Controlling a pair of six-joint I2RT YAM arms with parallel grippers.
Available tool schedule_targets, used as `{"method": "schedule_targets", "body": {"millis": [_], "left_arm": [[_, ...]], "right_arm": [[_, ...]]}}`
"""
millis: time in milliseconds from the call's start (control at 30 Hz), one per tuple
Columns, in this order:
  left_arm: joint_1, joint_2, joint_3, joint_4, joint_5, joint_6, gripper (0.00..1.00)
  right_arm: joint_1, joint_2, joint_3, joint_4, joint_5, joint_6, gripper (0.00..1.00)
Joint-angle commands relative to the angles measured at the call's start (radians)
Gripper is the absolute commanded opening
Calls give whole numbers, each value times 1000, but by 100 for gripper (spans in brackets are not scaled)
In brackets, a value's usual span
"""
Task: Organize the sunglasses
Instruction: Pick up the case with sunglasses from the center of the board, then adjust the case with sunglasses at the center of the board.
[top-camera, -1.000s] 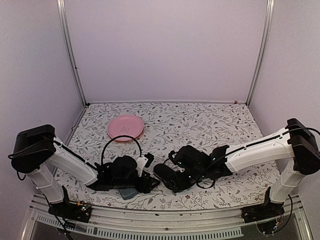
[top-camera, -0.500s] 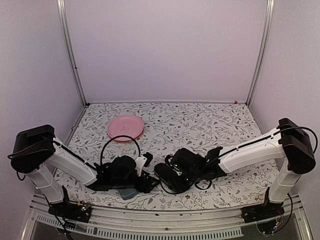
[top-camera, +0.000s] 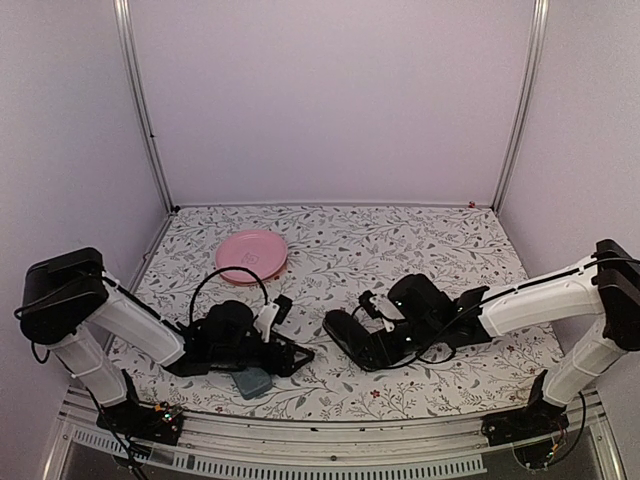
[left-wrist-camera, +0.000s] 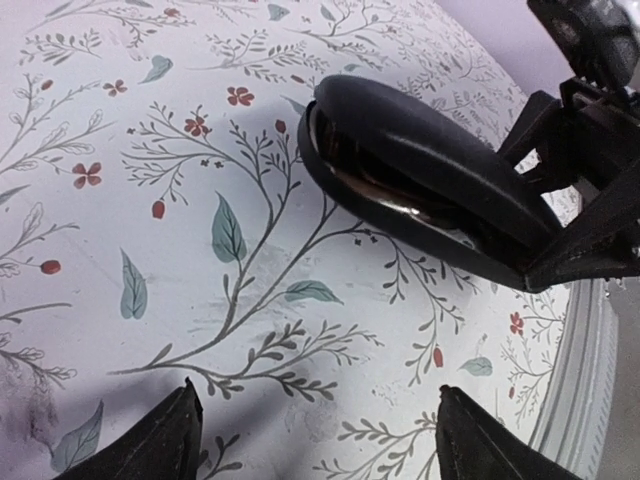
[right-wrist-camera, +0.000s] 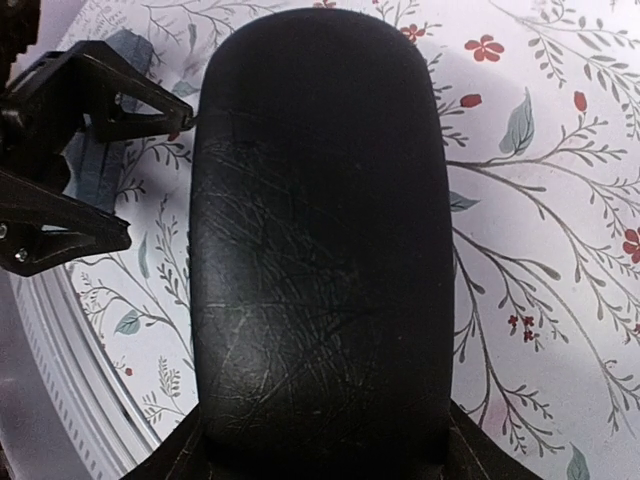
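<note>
Reddish-brown sunglasses (left-wrist-camera: 395, 203): lying inside the black hard case (left-wrist-camera: 420, 140); I am seeing only a brown glint of frame through the slit between lid and base, in my left wrist view
Black hard case: held by my right gripper just above the flowered table (top-camera: 400, 240) near the front edge, right of centre, with its lid not fully down; I am judging that it is being steadied so the lid can close over the glasses
My right gripper (right-wrist-camera: 320, 455): straddling one end of the case, a finger lying against each long side, so I am reading it as clamped on the case across its width
My left gripper (left-wrist-camera: 330, 440): hanging low over the table just left of the case, fingers standing wide apart with nothing between them and pointing at the slit; I am judging it is placed to help with the lid
Pale sunglasses: not showing in any view; I cannot tell where they are lying
Grey-blue case (top-camera: 252, 383): lying by my left gripper at the front edge, partly covered by the arm; open or closed, I cannot tell
Hidden: the hinge side of the black case and how the glasses are folded inside
Pink plate (top-camera: 252, 256): sitting well apart at the back left, taking no part
</note>
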Motion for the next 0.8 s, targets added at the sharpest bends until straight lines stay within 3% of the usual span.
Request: {"method": "schedule_targets", "body": {"millis": [0,433,767], "left_arm": [[27,-3,-11,108,115,8,81],[83,2,-45,469,416,11,87],[92,-67,-4,401,554,120,91]], "right_arm": [[-37,-83,-47,174,-153,17,42],[-62,-193,-70,250,-388,-99,41],[-63,-220,-64,235,-529,-223,41]]}}
